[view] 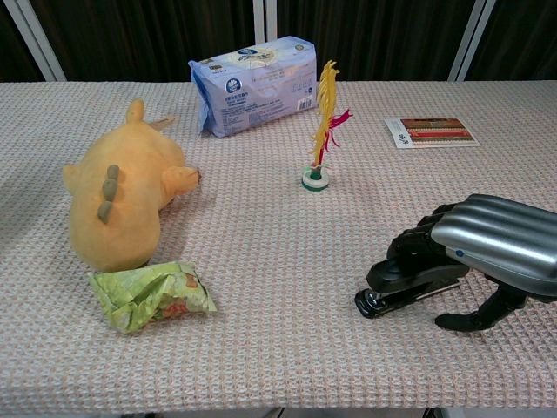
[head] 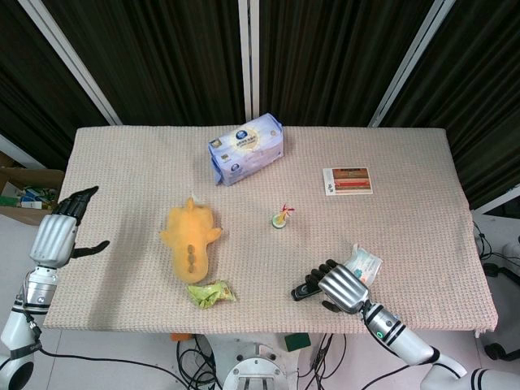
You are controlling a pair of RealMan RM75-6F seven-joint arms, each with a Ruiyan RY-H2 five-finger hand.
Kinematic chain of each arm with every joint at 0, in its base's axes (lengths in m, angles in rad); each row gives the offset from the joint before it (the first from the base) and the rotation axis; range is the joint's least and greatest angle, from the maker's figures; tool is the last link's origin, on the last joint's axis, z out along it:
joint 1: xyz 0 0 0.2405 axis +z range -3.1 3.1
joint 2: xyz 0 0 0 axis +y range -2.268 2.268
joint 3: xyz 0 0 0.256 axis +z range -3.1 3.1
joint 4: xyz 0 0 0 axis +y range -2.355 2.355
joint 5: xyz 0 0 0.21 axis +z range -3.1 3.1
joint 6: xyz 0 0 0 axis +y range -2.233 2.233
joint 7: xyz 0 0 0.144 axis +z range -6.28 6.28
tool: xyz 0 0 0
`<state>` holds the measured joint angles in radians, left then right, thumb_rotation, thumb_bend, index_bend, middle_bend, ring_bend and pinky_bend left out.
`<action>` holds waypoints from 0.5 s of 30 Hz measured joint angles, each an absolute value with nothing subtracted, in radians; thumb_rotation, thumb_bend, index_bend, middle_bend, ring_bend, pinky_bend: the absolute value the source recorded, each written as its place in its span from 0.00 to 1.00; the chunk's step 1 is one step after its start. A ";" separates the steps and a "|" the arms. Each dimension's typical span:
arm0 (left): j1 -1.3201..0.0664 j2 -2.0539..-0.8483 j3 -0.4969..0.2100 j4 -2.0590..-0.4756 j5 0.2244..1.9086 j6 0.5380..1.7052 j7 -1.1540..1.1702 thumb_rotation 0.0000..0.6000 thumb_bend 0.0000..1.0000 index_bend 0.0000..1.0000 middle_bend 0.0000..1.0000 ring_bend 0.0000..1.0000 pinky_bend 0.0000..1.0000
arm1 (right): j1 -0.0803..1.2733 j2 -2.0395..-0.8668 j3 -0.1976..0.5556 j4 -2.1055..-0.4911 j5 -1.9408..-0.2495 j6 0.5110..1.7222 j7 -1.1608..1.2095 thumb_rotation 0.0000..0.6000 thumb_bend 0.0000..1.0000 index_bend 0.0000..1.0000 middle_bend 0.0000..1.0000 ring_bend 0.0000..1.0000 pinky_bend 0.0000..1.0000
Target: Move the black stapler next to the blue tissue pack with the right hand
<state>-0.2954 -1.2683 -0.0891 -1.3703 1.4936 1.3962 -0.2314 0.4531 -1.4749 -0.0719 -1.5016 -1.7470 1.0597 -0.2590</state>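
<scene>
The black stapler [head: 302, 291] [view: 393, 285] lies flat on the table near the front edge. My right hand [head: 341, 287] [view: 487, 248] is over its right end, fingers [view: 416, 246] curled down onto its top, thumb [view: 474, 319] on the cloth a little apart from it. The stapler still rests on the table. The blue tissue pack [head: 246, 149] [view: 254, 84] lies far off at the back, left of centre. My left hand [head: 58, 236] hangs off the table's left edge with fingers spread and nothing in it.
An orange plush [head: 192, 237] [view: 122, 198] and a green snack packet [head: 210, 293] [view: 150, 296] lie left of the stapler. A feathered shuttlecock [head: 280, 218] [view: 318, 165] stands between stapler and tissue pack. A white packet [head: 363, 264] sits beside my right hand; a card [head: 348, 180] [view: 432, 131] lies at back right.
</scene>
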 measured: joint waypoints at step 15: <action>-0.288 -1.263 -0.087 -1.360 1.492 1.394 -0.241 1.00 0.09 0.04 0.12 0.13 0.21 | 0.450 -1.531 -0.044 -1.465 -1.737 1.128 -0.329 1.00 0.48 0.80 0.65 0.58 0.58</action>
